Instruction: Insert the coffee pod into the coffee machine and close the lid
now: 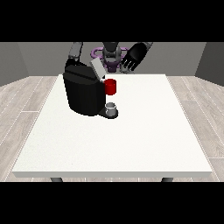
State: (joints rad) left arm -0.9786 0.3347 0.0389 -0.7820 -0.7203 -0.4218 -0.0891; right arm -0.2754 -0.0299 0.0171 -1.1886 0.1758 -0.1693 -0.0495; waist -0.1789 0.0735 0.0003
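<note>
The coffee machine (83, 92) is what you have in front of you: a black block standing on the white table (131, 144), toward the far edge and nearer the far corner at the view's left than the other one. Its grey lid (97, 69) is raised and tilts up and away toward the robot, its long axis running diagonally from the machine's top toward the far edge. Its front faces the view's right, where you see a red thing at the machine (111, 86) just beside the body. Below that, a grey thing (112, 106) stands upright on the machine's dark base plate; you cannot tell whether it is the pod.

The hand at the view's right (133, 57) hangs above the far edge of the table, fingers spread and pointing down, holding nothing, well apart from the lid. Its arm rises up and to the view's right.

The hand at the view's left is hidden behind the machine's top; only its grey forearm (75, 51) shows, so you cannot tell how its fingers lie.
</note>
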